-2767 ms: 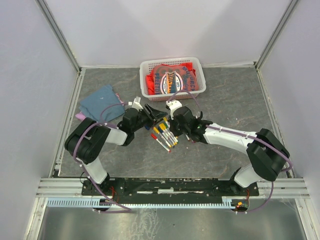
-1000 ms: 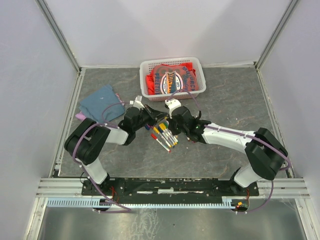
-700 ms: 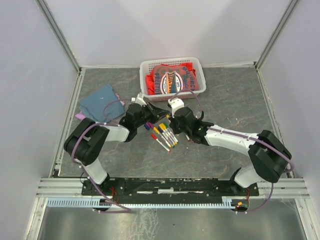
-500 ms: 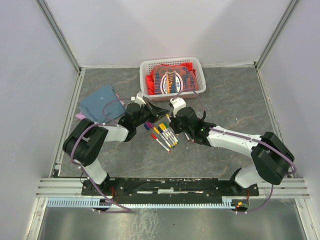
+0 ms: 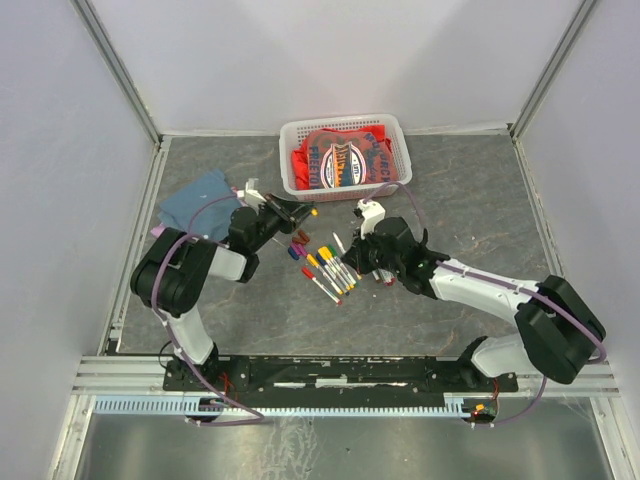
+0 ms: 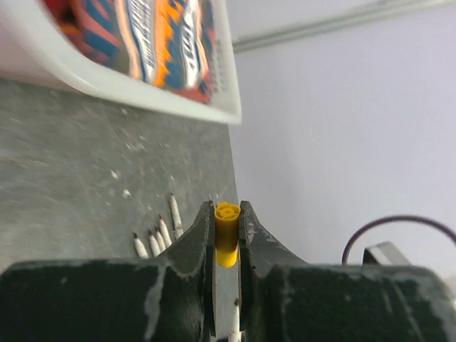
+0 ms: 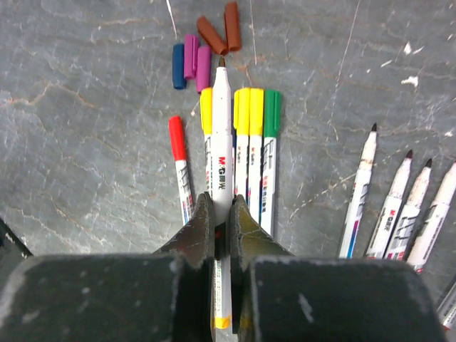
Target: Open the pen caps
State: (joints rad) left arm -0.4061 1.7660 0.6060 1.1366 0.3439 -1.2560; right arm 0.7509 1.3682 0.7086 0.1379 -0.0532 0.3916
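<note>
Cap (image 6: 226,236) in L claw (image 6: 226,208), pen (image 7: 221,128) in R claw (image 7: 222,203), apart.

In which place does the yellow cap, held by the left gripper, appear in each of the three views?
Top external: the yellow cap is left of centre, in the left gripper, just below the white basket.
Left wrist: the yellow cap is at the centre, pinched between the fingers.
Right wrist: not in it; the right gripper holds an uncapped pen.
Shared landmark: the white basket, top left in the left wrist view; the right wrist view lacks it.
</note>
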